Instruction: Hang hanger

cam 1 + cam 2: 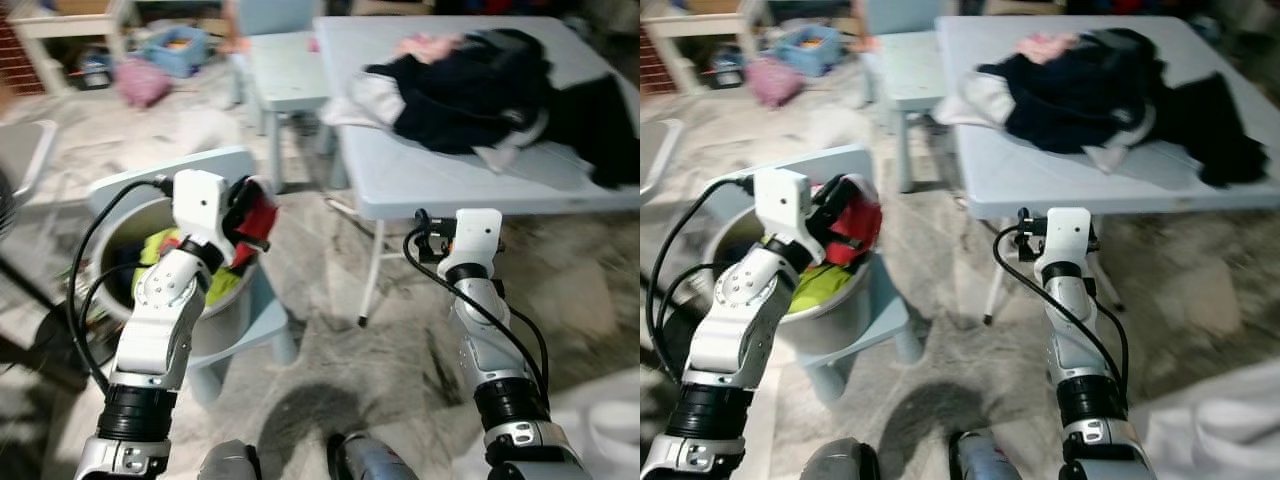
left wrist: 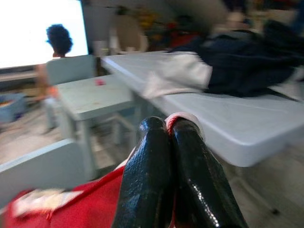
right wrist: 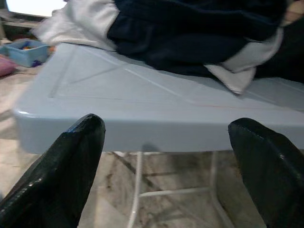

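Red cloth (image 1: 258,218) is pinched between the two black fingers of the left gripper (image 2: 170,134), which are pressed tight together on it. The cloth hangs just above a round basket (image 1: 118,232) full of bright clothes, which sits on a small pale blue chair (image 1: 255,325) at the robot's left. A thin pale loop shows at the fingertips, but it is too blurry to say if that is a hanger.

Over on the right, the right gripper (image 3: 166,156) is held up near the front edge of a pale blue table (image 1: 420,180). Its fingers are spread wide, with nothing between them. A heap of dark clothes (image 1: 470,90) lies on the table top, with some white and pink pieces mixed in. A second small chair (image 1: 285,70) stands at the far left of the table.

The robot looks to be at an early step: it has a piece of clothing lifted out of the basket, and nothing is hung yet. No clear hanger or rail can be picked out. Next it probably needs to carry the red cloth away from the basket and find the hanger, keeping the pinch firm so the cloth does not slip and fall back in.
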Controlling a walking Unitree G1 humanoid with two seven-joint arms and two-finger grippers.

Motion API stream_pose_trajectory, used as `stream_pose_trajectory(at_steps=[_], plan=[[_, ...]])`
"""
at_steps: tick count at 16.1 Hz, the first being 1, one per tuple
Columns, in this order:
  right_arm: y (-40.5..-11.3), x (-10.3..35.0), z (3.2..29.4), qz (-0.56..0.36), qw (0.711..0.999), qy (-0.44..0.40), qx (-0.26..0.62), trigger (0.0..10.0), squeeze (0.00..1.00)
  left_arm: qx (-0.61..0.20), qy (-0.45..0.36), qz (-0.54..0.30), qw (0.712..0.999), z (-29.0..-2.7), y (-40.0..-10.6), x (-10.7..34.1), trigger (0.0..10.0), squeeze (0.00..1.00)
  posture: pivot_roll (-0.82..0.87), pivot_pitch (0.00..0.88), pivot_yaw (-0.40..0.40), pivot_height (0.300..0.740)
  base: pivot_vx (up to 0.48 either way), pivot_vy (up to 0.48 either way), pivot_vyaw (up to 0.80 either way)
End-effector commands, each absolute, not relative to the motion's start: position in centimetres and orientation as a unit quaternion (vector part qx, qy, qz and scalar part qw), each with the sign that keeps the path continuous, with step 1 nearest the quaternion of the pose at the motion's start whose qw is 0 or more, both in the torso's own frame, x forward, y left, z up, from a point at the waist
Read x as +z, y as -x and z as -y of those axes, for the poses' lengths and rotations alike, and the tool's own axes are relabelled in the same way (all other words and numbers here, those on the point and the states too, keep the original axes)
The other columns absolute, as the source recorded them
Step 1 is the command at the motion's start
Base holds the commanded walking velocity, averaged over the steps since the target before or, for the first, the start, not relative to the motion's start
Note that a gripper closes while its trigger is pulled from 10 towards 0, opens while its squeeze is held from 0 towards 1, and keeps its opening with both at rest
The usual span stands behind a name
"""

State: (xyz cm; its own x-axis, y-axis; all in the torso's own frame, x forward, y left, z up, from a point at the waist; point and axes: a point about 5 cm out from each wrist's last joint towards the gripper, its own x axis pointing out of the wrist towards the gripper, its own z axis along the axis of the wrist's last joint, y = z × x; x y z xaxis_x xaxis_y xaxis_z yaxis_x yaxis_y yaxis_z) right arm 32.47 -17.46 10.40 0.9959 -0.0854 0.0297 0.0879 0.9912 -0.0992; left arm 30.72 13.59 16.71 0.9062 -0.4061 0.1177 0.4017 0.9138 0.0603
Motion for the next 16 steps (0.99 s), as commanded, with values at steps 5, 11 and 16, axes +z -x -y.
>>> stream_pose_trajectory(at_steps=[5, 11, 16], plan=[[-32.9, 10.7, 17.7, 0.017, 0.997, 0.056, -0.054, 10.0, 0.00, -0.256, -0.022, 0.082, 0.963, -11.6, -30.5, 18.7, 10.0, 0.00, 0.05, 0.052, -0.036, 0.740, 0.000, 0.000, -0.80], [-33.1, 10.8, 18.0, 0.019, 0.994, 0.070, -0.079, 10.0, 0.00, -0.354, -0.009, 0.067, 0.933, -6.9, -29.6, 19.6, 10.0, 0.00, 0.05, 0.053, -0.032, 0.740, 0.000, 0.000, -0.80], [-33.1, 10.8, 19.4, 0.017, 0.987, 0.099, -0.124, 10.0, 0.00, -0.513, 0.092, 0.049, 0.852, -3.1, -26.7, 22.0, 10.0, 0.00, 0.05, 0.058, -0.023, 0.740, 0.000, 0.000, -0.80]])
